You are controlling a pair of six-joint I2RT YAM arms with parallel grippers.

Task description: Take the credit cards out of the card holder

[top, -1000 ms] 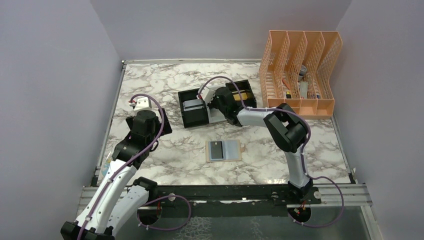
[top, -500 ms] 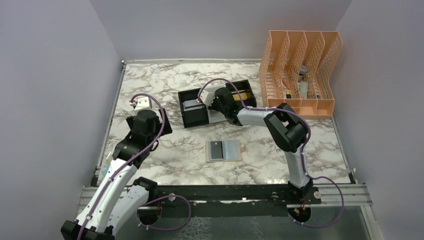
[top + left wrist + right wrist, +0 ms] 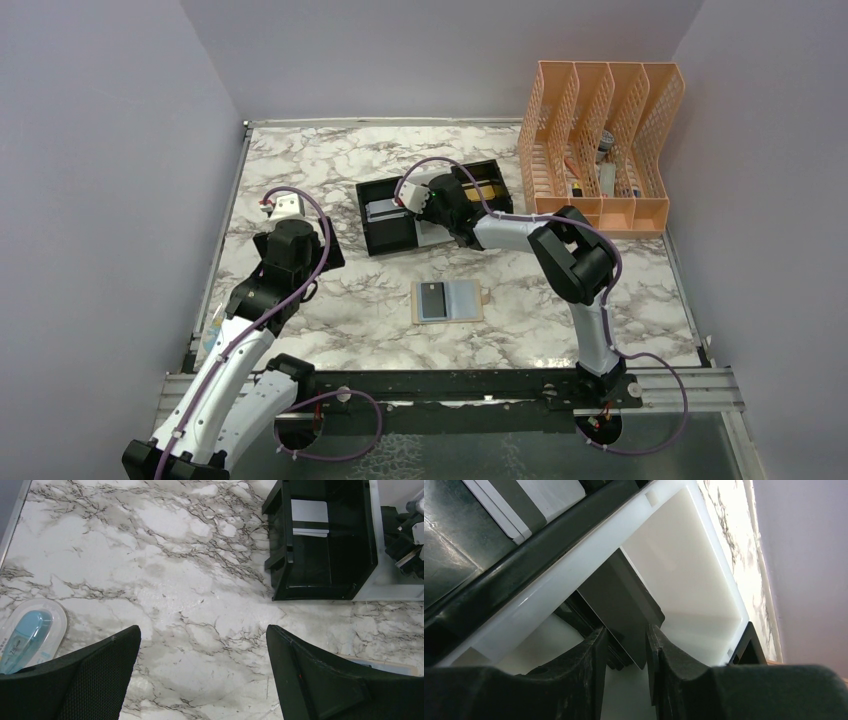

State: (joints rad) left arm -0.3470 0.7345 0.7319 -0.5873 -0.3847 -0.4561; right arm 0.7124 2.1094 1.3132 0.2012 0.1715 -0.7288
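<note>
Card holder (image 3: 462, 300), a flat tan two-panel wallet with bluish clear pockets, lies open on the marbled counter (image 3: 330, 160) in front of the two arms, well apart from both pincers. A dark card (image 3: 433, 298) sits in its left pocket.

Farther back, the right pincer (image 3: 626, 630) reaches down into a glossy white bin (image 3: 684, 565). Its fingers stand a little apart, and the lower corner of a thin, matte dark grey card (image 3: 621, 597) lies in the gap, with the card tilted against the bin's floor. Whether either pad touches the card cannot be told. From overhead, the right arm hides most of this bin.

Touching the white bin's left side is a black bin (image 3: 325, 562) with hard, shiny walls. A silvery card (image 3: 309, 515) rests at its far end. A second black bin (image 3: 487, 170) behind the right wrist holds a gold card (image 3: 483, 189).

The left pincer (image 3: 202, 630) hovers over bare counter with its finely textured black fingers (image 3: 90, 680) spread wide, pinching nothing. A blue-and-white tape roller (image 3: 27, 635) lies near the counter's left edge. A peach mesh file rack (image 3: 600, 140) with four slots stands at the far right corner.
</note>
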